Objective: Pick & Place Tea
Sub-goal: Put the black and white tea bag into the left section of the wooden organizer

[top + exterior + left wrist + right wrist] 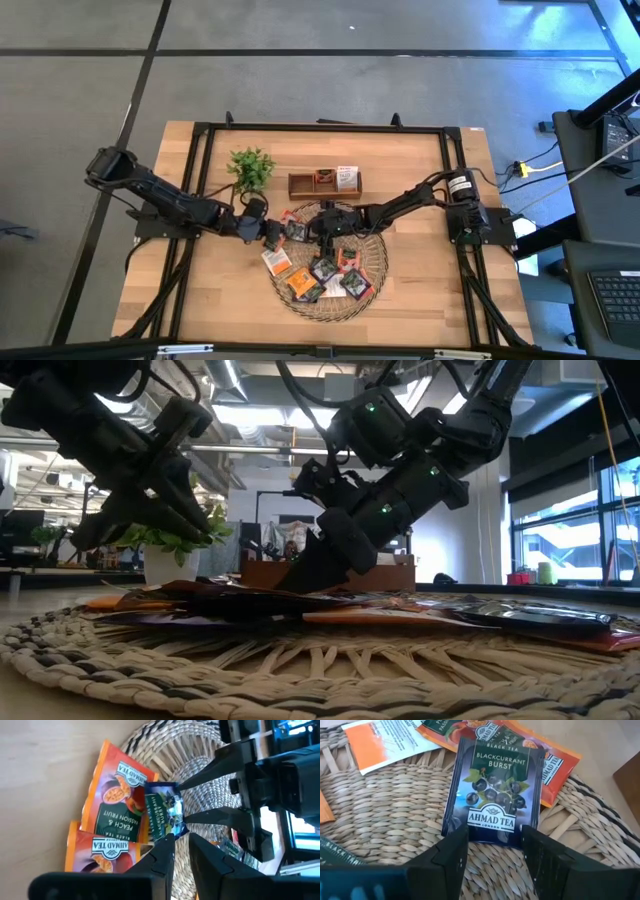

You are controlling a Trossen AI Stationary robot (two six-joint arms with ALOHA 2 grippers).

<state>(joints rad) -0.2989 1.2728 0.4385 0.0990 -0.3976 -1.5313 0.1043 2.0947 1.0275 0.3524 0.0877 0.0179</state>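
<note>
A dark blue blackcurrant tea sachet [495, 790] lies flat on the round woven tray [395, 810], its far part over orange sachets [555, 765]. My right gripper [494, 845] is open. Its two fingers stand at either side of the sachet's near edge, low over the tray. The sachet [165, 810] and the right gripper [182, 801] also show in the left wrist view. My left gripper [181, 842] hovers just short of the sachet's other side, with a narrow gap between its fingers and nothing in it. More orange, dark and white sachets [303, 283] lie on the tray [375, 255]. My right gripper's open fingers [455, 855] come slanting down from the table's right side onto the dark sachet's near edge [492, 837], one toward each corner. In the low view a fingertip [310, 575] reaches down to the sachet pile. I cannot tell whether it touches. The sachet lies flat.
The brown wooden three-compartment box [325, 182] stands just behind the tray, with a small green plant [250, 168] to its left. The two grippers face each other closely over the tray's far left part. Bare tabletop [200, 300] lies to the tray's left and right.
</note>
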